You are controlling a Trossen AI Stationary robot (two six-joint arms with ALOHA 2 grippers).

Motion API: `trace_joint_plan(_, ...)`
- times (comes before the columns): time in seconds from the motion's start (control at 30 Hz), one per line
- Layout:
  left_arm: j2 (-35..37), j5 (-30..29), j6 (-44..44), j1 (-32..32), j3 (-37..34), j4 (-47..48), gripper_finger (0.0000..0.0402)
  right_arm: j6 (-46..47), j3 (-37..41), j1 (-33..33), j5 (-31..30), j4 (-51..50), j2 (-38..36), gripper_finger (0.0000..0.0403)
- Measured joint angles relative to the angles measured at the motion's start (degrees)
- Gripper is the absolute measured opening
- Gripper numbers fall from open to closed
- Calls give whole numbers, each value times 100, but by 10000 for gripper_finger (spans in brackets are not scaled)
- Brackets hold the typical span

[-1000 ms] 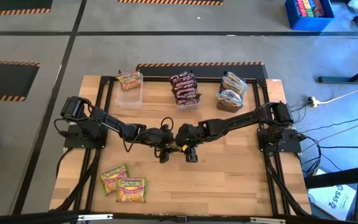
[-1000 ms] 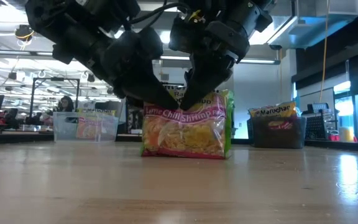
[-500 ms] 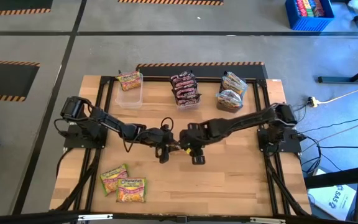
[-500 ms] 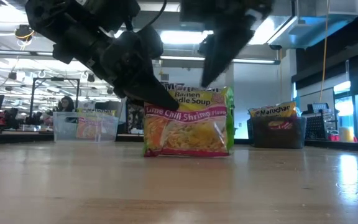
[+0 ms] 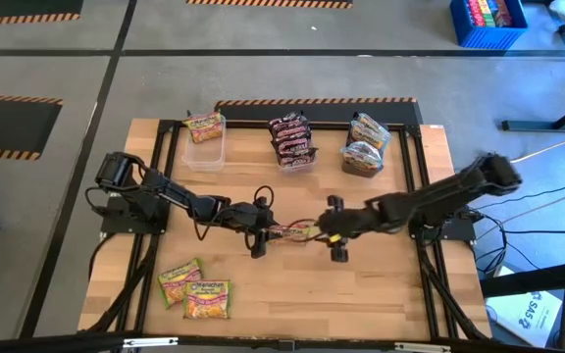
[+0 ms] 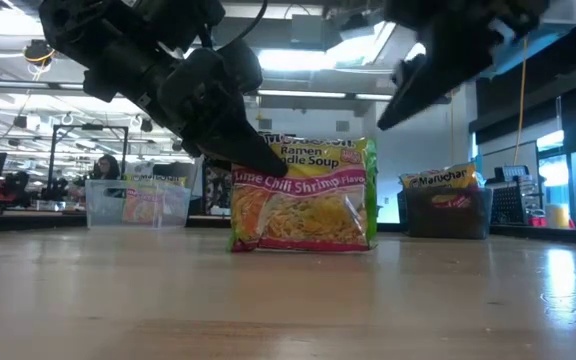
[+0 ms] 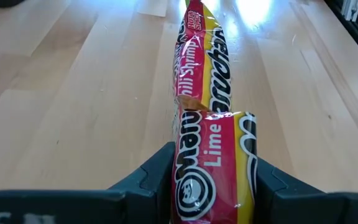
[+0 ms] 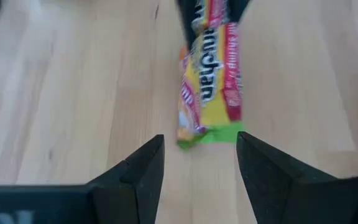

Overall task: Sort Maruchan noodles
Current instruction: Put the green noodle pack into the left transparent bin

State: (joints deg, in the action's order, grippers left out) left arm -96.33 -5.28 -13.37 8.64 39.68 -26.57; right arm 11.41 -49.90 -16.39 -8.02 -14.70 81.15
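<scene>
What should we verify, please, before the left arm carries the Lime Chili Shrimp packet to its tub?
1. Left gripper fingers clamp the Lime Chili Shrimp packet at one end: ok.
2. Right gripper fingers open, packet beyond them, no contact: ok.
3. Right arm high and clear in the low view: ok.
4. Packet on edge on the table: ok.
5. Clear tub at the far left holding a matching yellow-green packet: ok.
6. Grip firm enough for a lift: cannot tell.
</scene>
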Motion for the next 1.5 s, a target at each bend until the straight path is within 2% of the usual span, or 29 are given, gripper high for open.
trace_joint_plan(0.13, 0, 4, 2, 0, 0, -6, 121, 642, 1333, -19, 19, 1916, -432, 182)
trace_joint_plan(0.27, 0, -19, 2, 0, 0, -7, 121, 1161, 1902, -10, 78, 2819, -439, 182)
trace_joint_plan(0.33, 0, -56, 2, 0, 0, -11, 121, 1237, 1947, -10, 58, 2872, -385, 182)
trace_joint_plan(0.47, 0, -123, 2, 0, 0, -13, 121, 1454, 1951, -15, -722, 2881, -209, 182)
trace_joint_plan(0.53, 1, -124, 2, 0, 0, -11, 121, 1547, 1951, -5, -844, 2877, -63, 187)
trace_joint_plan(0.63, 2, -123, 2, 0, 0, -11, 121, 1634, 1952, -9, -830, 2990, 209, 213)
trace_joint_plan(0.77, 2, -125, 7, 0, 0, -11, 121, 1780, 1951, -15, -848, 3536, 669, 267)
trace_joint_plan(0.87, 2, -125, 7, 0, 0, -11, 121, 1505, 1951, -12, -528, 4227, 1050, 301)
trace_joint_plan(1.07, 2, -126, 9, 0, 0, -29, 121, 1182, 1903, -8, -593, 5590, 1849, 331)
trace_joint_plan(1.17, 2, -127, 12, 0, 0, -125, 121, 1081, 1747, -8, -906, 5697, 2159, 330)
trace_joint_plan(1.3, 4, -141, 48, 0, 0, -236, 121, 869, 1443, -8, -943, 5724, 2471, 315)
trace_joint_plan(1.4, 4, -149, 48, 0, 0, -304, 121, 609, 1248, -8, -948, 5694, 2604, 287)
trace_joint_plan(1.5, 5, -134, 50, 7, 2, -298, 121, 383, 1117, -8, -946, 5679, 2679, 241)
